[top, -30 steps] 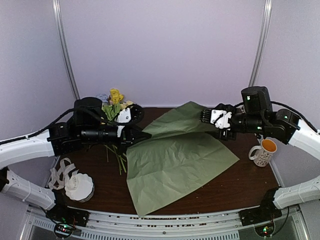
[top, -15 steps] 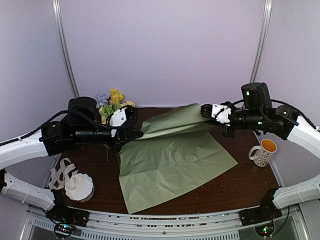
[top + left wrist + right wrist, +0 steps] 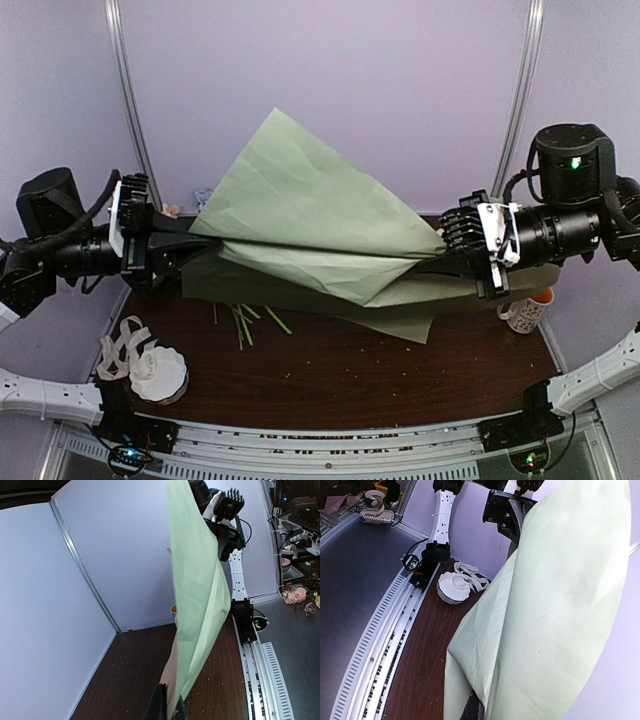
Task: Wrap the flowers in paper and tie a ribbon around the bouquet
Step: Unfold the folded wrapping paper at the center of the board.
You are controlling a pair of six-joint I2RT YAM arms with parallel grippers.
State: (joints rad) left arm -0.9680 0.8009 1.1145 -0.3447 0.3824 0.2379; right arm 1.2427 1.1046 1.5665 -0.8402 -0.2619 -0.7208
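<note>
While both grippers pinch the sheet, nothing is wrapped yet.
Left gripper and right gripper are clamped on opposite ends of the green paper, which hangs above the worktop; the flowers lie beneath, apparently loose, and the ribbon sits untouched near the near-left corner.

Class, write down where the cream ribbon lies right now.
In the top view, the ribbon lies at the table's near-left corner, looped beside the white scalloped bowl, on its left.
</note>
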